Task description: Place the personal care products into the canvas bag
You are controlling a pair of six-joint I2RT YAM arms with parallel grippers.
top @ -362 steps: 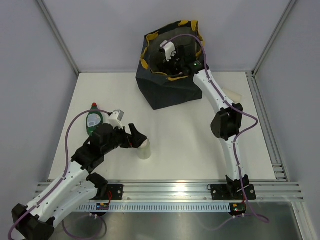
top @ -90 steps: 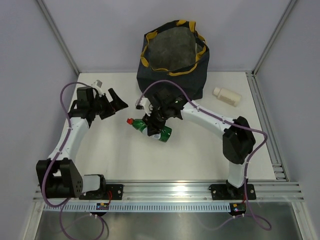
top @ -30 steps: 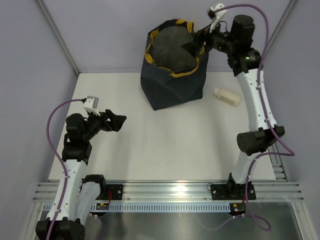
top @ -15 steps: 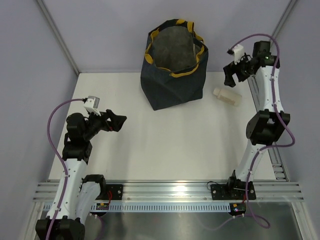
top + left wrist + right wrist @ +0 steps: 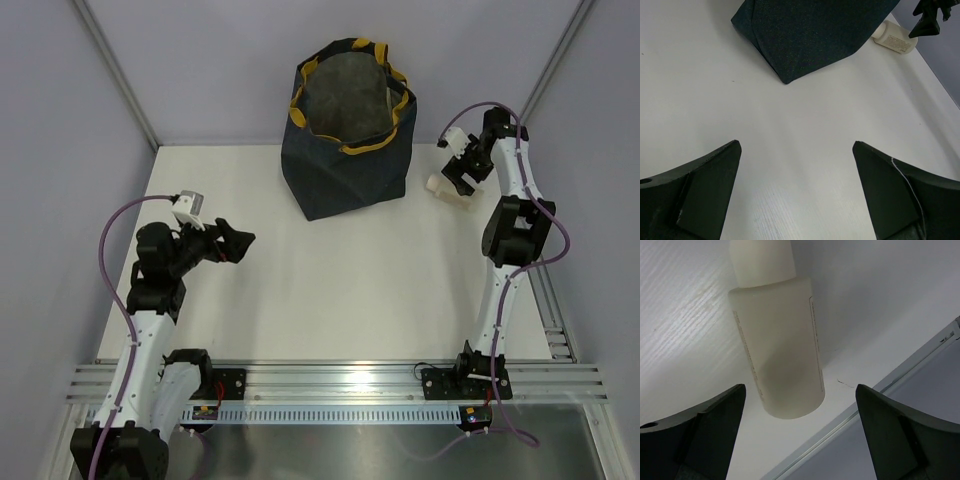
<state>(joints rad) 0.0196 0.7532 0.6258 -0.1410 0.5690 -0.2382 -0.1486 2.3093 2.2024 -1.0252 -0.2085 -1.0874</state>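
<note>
The canvas bag (image 5: 345, 130), navy with a mustard rim, stands upright at the back centre, and its navy side shows in the left wrist view (image 5: 815, 35). One cream bottle (image 5: 447, 190) lies on its side on the table right of the bag. It also shows in the left wrist view (image 5: 896, 39). My right gripper (image 5: 462, 170) is open and hovers just over this bottle (image 5: 777, 350), its fingers (image 5: 705, 430) either side of the base end, not touching. My left gripper (image 5: 232, 243) is open and empty over the left of the table. No other bottles show.
A metal rail (image 5: 530, 250) runs along the table's right edge, close beside the cream bottle, and shows in the right wrist view (image 5: 880, 430). Grey enclosure walls stand behind and at both sides. The arm bases sit on a rail (image 5: 340, 385) at the near edge.
My right gripper has come away from the bag's rim and moved down and right to hover over the cream bottle. The left arm has moved up, back and a little to the left.
</note>
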